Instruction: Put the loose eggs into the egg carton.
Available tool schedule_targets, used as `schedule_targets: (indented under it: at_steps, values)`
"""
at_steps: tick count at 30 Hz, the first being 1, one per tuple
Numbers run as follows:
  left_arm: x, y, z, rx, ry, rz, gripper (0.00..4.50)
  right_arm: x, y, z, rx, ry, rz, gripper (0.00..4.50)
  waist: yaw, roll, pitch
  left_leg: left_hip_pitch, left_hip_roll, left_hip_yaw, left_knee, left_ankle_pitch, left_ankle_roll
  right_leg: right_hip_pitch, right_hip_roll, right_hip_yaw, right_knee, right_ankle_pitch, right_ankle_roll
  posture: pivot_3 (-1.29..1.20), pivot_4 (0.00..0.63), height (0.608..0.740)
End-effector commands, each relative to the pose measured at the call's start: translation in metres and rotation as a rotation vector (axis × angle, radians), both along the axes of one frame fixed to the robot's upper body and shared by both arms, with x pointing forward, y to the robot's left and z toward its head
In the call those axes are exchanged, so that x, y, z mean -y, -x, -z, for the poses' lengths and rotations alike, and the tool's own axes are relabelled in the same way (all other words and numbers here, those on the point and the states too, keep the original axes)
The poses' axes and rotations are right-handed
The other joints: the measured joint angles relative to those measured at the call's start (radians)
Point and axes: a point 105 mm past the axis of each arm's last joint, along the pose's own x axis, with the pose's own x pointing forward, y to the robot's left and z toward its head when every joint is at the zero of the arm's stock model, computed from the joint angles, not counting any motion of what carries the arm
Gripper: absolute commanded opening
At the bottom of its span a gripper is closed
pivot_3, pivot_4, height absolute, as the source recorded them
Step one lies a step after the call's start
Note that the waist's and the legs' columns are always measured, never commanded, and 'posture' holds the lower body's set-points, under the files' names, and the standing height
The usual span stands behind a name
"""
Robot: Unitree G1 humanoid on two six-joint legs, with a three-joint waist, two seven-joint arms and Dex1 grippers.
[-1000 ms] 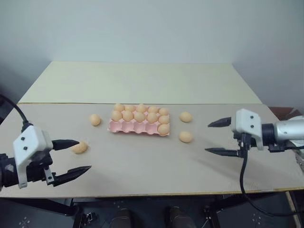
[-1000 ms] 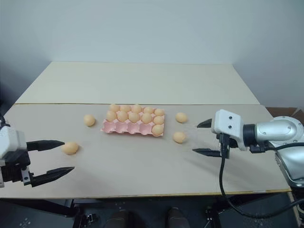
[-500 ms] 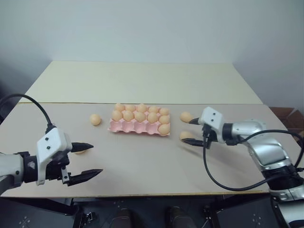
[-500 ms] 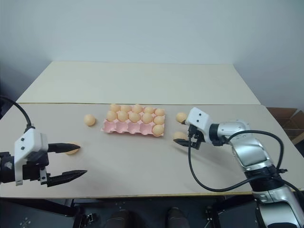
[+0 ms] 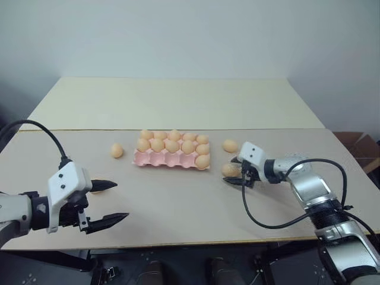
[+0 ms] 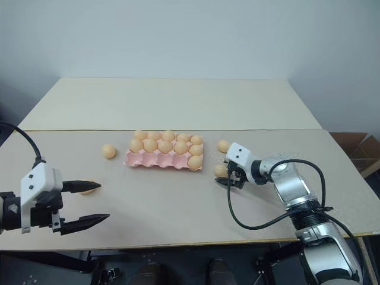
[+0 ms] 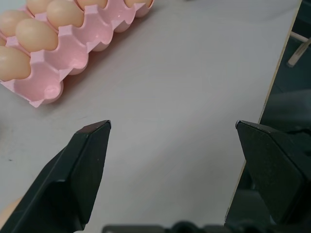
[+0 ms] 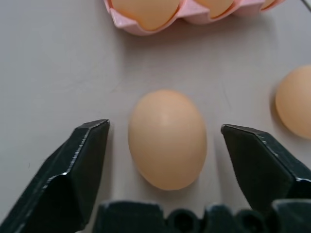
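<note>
Carton (image 5: 155, 159) sits mid-counter (image 5: 178, 202); back two rows and one front cup at its 3 o'clock end hold eggs, four front cups empty. We count four loose eggs on the counter: one (image 5: 117, 150) at the carton's 9 o'clock, one (image 6: 87, 188) by the left gripper (image 5: 107, 203), two at 3 o'clock. Right gripper (image 8: 165, 141) straddles the nearer egg (image 8: 167, 138), jaws apart, not touching. Left gripper spread, empty. We judge the task under way.

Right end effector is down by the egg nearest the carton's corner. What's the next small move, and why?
Probably close the right end effector: the egg lies on the table between its open fingers, a gap showing either side. Then lift toward the egg carton.
</note>
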Motion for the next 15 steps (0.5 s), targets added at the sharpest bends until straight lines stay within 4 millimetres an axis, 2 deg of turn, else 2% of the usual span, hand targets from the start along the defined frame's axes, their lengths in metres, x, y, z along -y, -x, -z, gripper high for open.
schedule_targets:
  at_steps: [1,5,11,15]
  values:
    - [0.002,0.001,-0.006,0.046,-0.013,0.01,4.5,-0.005,-0.001,-0.017,0.059,-0.006,-0.049,3.21,0.0,0.0,0.0,0.0,0.0,0.0,0.0,0.0,0.0,0.0,0.0,0.0,0.0,0.0,0.0,0.0,0.15,0.74]
    - [0.001,0.003,-0.004,0.038,-0.011,0.006,4.5,-0.007,-0.001,-0.015,0.07,0.0,-0.047,1.86,-0.002,0.0,0.0,0.0,0.0,0.0,0.0,0.0,0.0,0.0,0.0,0.0,0.0,0.0,0.0,0.0,0.15,0.74]
    - [0.0,0.003,-0.003,0.041,-0.013,-0.002,4.5,-0.009,-0.001,-0.022,0.111,0.013,-0.049,1.86,-0.001,0.0,0.0,0.0,0.0,0.0,0.0,0.0,0.0,0.0,0.0,0.0,0.0,0.0,0.0,0.0,0.15,0.74]
    - [-0.003,0.003,-0.004,0.045,-0.017,-0.013,4.5,-0.022,-0.004,-0.056,0.209,-0.046,-0.06,1.86,-0.005,0.0,0.0,0.0,0.0,0.0,0.0,0.0,0.0,0.0,0.0,0.0,0.0,0.0,0.0,0.0,0.15,0.74]
